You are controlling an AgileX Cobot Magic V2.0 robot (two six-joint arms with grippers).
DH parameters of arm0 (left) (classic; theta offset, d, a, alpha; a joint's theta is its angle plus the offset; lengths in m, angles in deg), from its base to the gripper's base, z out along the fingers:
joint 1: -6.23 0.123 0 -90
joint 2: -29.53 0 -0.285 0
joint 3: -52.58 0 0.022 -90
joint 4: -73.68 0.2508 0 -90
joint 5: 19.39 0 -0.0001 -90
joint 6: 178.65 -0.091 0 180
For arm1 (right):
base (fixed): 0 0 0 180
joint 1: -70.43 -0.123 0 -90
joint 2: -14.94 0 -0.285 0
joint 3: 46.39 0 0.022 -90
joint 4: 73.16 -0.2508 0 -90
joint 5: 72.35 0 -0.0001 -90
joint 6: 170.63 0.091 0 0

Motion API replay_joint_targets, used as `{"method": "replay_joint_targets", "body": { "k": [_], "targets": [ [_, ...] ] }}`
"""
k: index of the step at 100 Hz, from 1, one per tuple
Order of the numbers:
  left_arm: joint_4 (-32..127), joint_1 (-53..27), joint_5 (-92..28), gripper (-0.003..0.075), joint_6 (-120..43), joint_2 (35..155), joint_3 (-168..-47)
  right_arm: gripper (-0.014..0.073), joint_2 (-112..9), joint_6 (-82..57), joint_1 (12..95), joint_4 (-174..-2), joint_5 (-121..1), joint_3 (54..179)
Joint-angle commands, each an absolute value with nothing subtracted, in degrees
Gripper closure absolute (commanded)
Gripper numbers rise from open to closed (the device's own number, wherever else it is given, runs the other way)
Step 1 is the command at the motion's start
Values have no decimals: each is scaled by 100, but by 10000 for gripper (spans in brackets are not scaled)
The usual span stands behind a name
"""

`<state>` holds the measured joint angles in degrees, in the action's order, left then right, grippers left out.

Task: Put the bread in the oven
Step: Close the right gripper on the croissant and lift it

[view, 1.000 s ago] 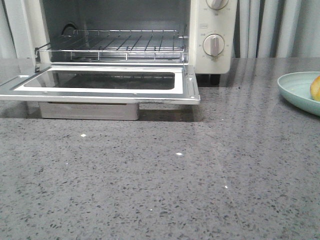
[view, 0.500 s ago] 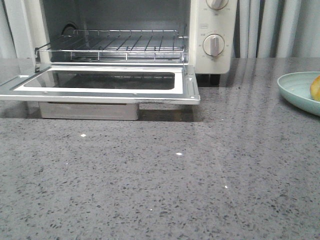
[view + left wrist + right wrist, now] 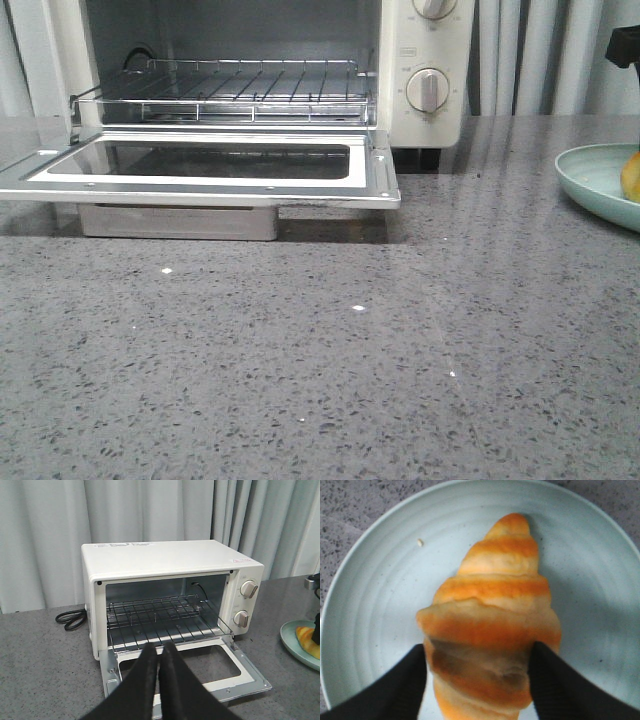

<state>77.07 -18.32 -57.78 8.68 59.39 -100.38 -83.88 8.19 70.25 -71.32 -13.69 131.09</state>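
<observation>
The bread [image 3: 490, 610], a golden roll with paler stripes, lies on a pale green plate [image 3: 380, 605] at the table's right edge [image 3: 590, 175]. My right gripper [image 3: 479, 650] is open, its black fingers close against the two sides of the roll's thick end. Only a dark bit of that arm [image 3: 625, 45] shows in the front view, above the plate. The cream-white oven [image 3: 425, 60] stands at the back left with its glass door [image 3: 200, 185] folded down and its wire rack [image 3: 230, 90] bare. My left gripper [image 3: 159, 647] hangs shut and empty in front of the door.
A black power cord [image 3: 70, 619] lies coiled beside the oven, on the side away from the plate. Grey curtains [image 3: 150, 510] hang behind it. The speckled grey countertop [image 3: 320, 360] stretches from the oven door to the front edge.
A dark part of the right arm has come into the front view at the top right, above the plate. The oven, plate and bread have not moved.
</observation>
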Motion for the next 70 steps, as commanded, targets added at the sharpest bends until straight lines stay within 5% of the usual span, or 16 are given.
{"method": "replay_joint_targets", "body": {
  "k": [1,40,70],
  "targets": [
    [7719,-1862,-5321,741,874,6001,-10191,300,-8200,826,7062,-7025,-1627,13303],
    [7719,-1862,-5321,741,874,6001,-10191,659,-8200,826,7250,-6999,-1587,13303],
    [7719,-1862,-5321,741,874,5988,-10191,669,-8164,826,7232,-6999,-1282,13359]
  ]
}}
